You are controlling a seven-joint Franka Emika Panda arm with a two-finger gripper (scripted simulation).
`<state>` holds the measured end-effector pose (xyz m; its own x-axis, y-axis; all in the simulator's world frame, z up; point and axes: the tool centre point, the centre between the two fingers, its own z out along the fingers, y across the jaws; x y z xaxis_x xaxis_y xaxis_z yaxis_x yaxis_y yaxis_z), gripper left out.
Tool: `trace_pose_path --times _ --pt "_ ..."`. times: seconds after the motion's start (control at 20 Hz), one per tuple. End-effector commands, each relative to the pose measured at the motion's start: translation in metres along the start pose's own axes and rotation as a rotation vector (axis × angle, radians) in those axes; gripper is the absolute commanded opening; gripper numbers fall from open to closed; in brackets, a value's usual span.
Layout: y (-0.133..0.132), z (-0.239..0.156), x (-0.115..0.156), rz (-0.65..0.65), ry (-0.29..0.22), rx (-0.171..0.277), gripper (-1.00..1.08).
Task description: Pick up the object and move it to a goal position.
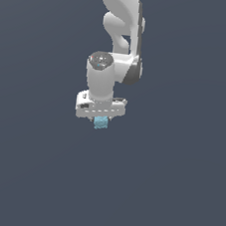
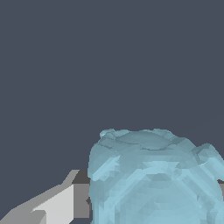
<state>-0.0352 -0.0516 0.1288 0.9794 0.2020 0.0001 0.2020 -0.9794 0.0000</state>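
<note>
We see pincer [image 1: 101, 117] clamped on object [image 1: 101, 123] — light-blue lump fills wrist view, one finger [image 2: 52, 205] against it. We judge pick done; carry to goal left — no goal marker visible.

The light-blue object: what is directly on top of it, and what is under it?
The white gripper sits directly on top of the light-blue object. Below it, only plain dark background shows. The gripper covers its upper part, so the grip itself is hidden.

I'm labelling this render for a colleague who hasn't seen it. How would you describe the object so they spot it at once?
Follow the white arm down to its gripper. The object sits right under it: a small light-blue lump, roughly cube-shaped with rounded corners. It is the only coloured thing against the plain dark grey background.
</note>
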Motion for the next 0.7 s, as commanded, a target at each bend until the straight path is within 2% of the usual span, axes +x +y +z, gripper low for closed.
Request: trace_pose_path --times 0.0,0.35,0.65 --pt "-0.004 -0.012 -0.01 0.0 0.0 0.0 -1.0" --pt "-0.011 -0.036 -0.028 0.0 0.0 0.0 -1.0" --pt "-0.013 -0.044 -0.033 0.0 0.0 0.0 -1.0"
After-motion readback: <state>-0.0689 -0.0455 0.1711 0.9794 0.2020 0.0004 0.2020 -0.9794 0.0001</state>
